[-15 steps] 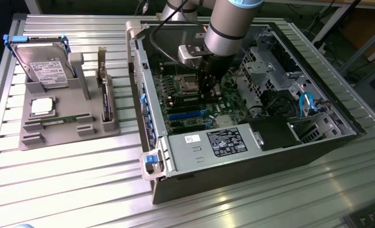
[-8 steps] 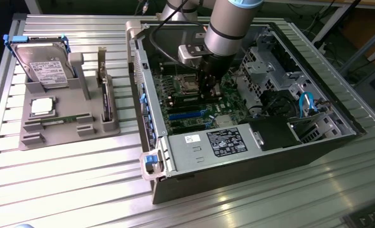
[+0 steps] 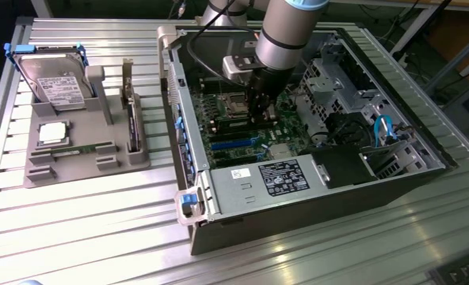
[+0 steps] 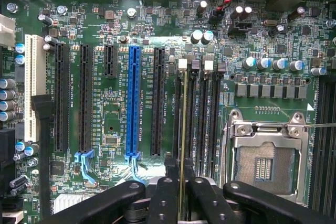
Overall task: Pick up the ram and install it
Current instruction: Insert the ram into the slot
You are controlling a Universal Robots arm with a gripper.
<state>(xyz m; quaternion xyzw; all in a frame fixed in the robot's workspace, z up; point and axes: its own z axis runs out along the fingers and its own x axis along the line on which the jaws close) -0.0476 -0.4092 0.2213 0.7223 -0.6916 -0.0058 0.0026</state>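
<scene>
Looking into the open computer case (image 3: 314, 196) on the table (image 3: 100, 237), you see the arm (image 3: 286, 29) reaching down over the motherboard (image 4: 110, 103), with its fingers (image 4: 202, 195) pinched narrowly on the ram (image 4: 184, 129), which shows edge-on as a thin strip. The ram stands in line with the memory slots (image 4: 214, 119), between the black expansion slot (image 4: 157, 103) and the CPU socket (image 4: 265, 166); you cannot tell whether it touches a slot. Toward the table's edge at the exterior view's left, a grey tray (image 3: 84, 172) carries a hard drive (image 3: 56, 80).
</scene>
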